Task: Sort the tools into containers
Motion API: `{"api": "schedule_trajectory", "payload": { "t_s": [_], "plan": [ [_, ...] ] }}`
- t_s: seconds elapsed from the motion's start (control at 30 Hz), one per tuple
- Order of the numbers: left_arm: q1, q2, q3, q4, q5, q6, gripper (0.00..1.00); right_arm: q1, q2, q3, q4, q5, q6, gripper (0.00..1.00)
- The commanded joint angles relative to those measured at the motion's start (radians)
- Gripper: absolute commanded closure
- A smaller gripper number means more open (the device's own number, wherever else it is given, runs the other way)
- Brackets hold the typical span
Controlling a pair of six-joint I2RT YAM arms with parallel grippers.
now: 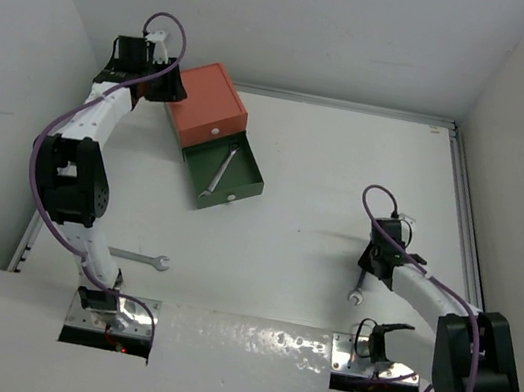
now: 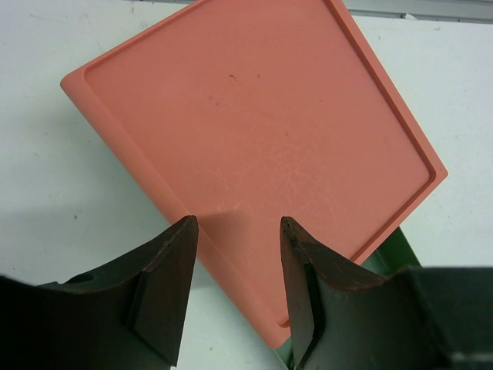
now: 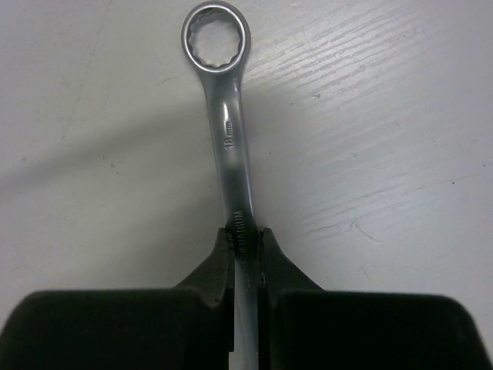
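Note:
The containers are stacked at the back left. The orange-red drawer (image 1: 207, 103) is on top, and the dark green drawer (image 1: 241, 184) below it is pulled out with one silver wrench (image 1: 219, 170) lying inside. A second wrench (image 1: 144, 260) lies on the table near the left arm. My right gripper (image 3: 246, 235) is shut on the shank of a third wrench (image 3: 228, 131), whose ring end points away over the table. In the top view this right gripper (image 1: 367, 275) is at mid right. My left gripper (image 2: 239, 223) is open over the left edge of the orange-red top (image 2: 254, 139), holding nothing.
White walls close in the table on the left, back and right. A metal rail (image 1: 466, 222) runs along the right edge. Purple cables (image 1: 48, 143) loop along both arms. A sliver of the green drawer (image 2: 397, 248) shows beside the left fingers.

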Motion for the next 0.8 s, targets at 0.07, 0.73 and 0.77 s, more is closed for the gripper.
{"api": "schedule_trajectory", "payload": {
  "t_s": [0.07, 0.73, 0.77],
  "plan": [
    [-0.002, -0.007, 0.036, 0.027, 0.016, -0.004, 0.56, 0.017, 0.028, -0.084, -0.234, -0.045, 0.016, 1.00],
    [0.008, 0.011, 0.033, 0.019, 0.013, -0.002, 0.56, 0.017, -0.299, 0.033, 0.031, -0.135, -0.292, 1.00],
    [0.008, 0.014, 0.035, 0.016, 0.011, -0.002, 0.56, 0.017, -0.292, 0.053, 0.037, -0.146, -0.300, 1.00]
  ]
}}
